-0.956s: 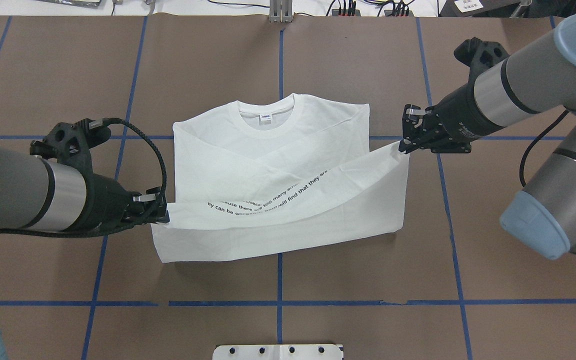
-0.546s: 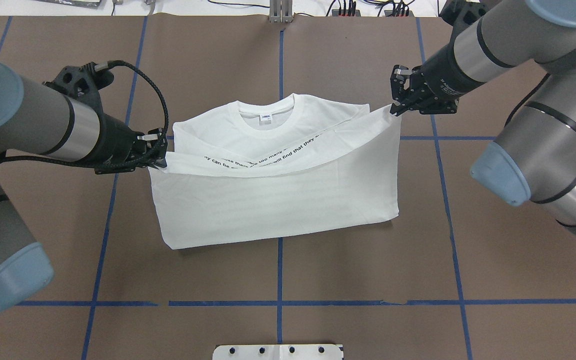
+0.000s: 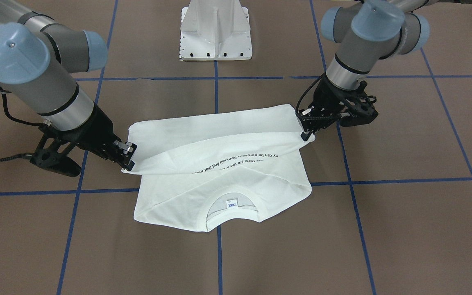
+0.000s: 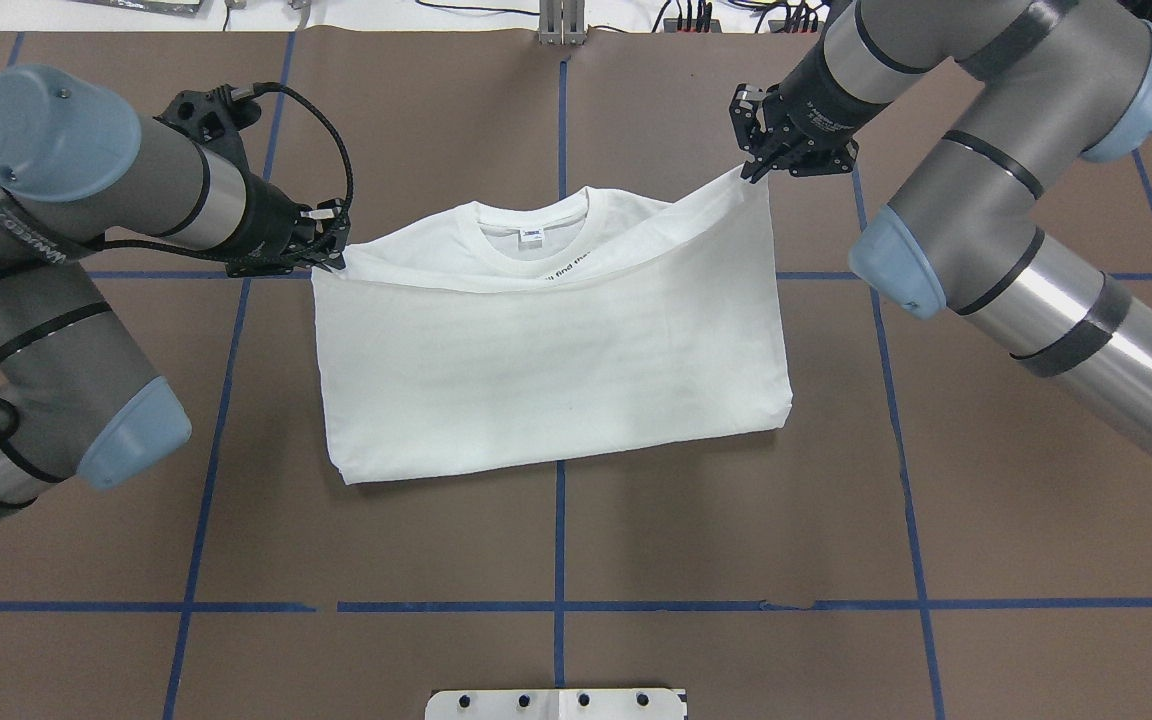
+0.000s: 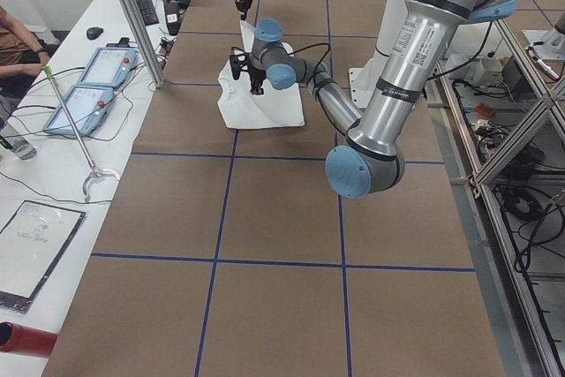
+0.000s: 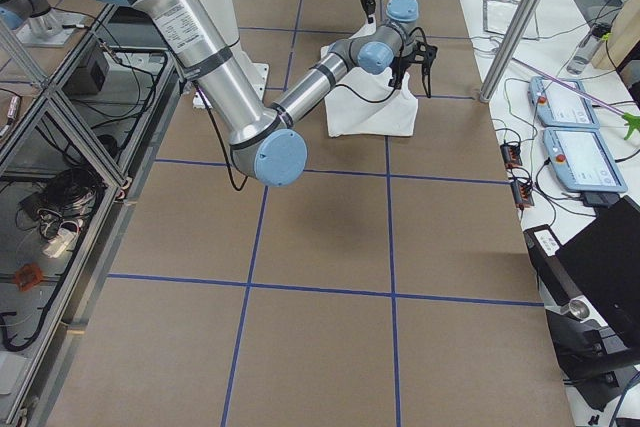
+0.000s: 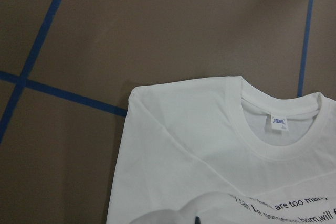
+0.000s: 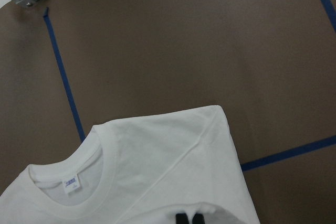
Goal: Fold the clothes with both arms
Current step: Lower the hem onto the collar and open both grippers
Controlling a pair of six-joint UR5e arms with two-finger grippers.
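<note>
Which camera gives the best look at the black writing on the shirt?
The exterior front-facing view: the black writing runs in a long line along the shirt's lifted edge, though upside down. The left wrist view shows it upright but cut off; overhead shows a few letters; the right wrist and side views show none.

On the left of the overhead view, the left arm (image 4: 56,340) is showing matte grey joints, a polished silver tube and light-blue round caps (image 4: 51,132). A black band with small white lettering is circling it. A braided black cable (image 4: 344,150) is looping out near its wrist. The right arm (image 4: 996,230), at the right, is wearing the same grey, silver and blue, with black rings. Both are ending in black fingers (image 4: 751,165). The white flared pedestal (image 3: 215,28) is showing small dark screws along its lower edge.
</note>
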